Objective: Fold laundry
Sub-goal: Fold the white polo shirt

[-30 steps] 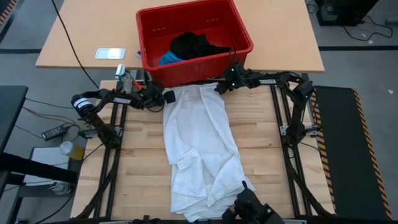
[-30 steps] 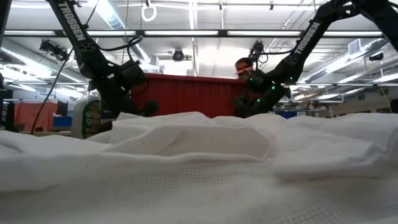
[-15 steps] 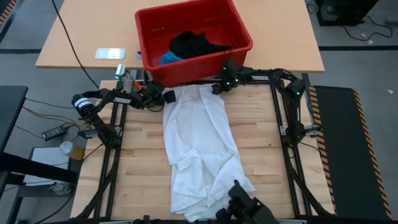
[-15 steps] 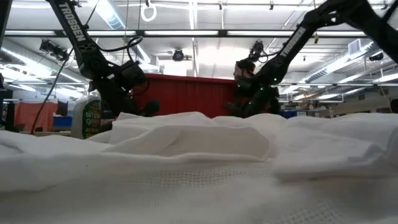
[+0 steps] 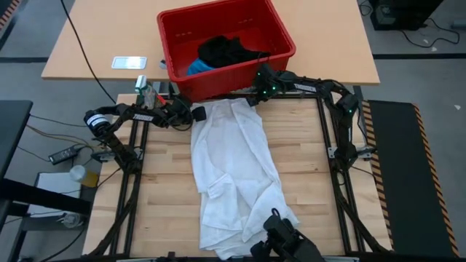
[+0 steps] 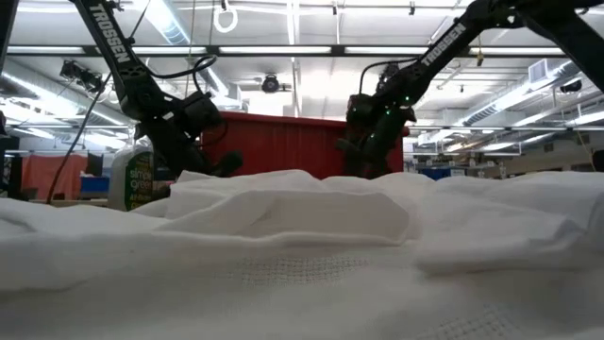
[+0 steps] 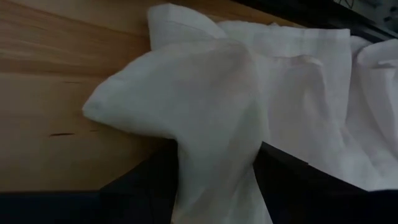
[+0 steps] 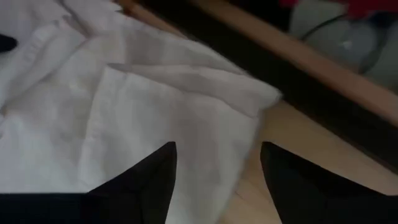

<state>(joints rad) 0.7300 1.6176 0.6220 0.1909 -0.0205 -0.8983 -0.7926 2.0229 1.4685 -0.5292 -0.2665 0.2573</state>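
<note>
The white garment (image 5: 234, 172) lay lengthwise between both end effectors, the left end effector (image 5: 195, 113) part open around its corner, the right end effector (image 5: 253, 97) open above the opposite corner, risking an off-edge, lopsided grab.

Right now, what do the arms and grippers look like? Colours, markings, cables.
Both arms are dark, slim and jointed. The left arm carries white TROSSEN lettering, as does the right arm. Green lights glow near the right gripper. The left gripper is all black, with black fingers. Black cables loop off both arms.
</note>
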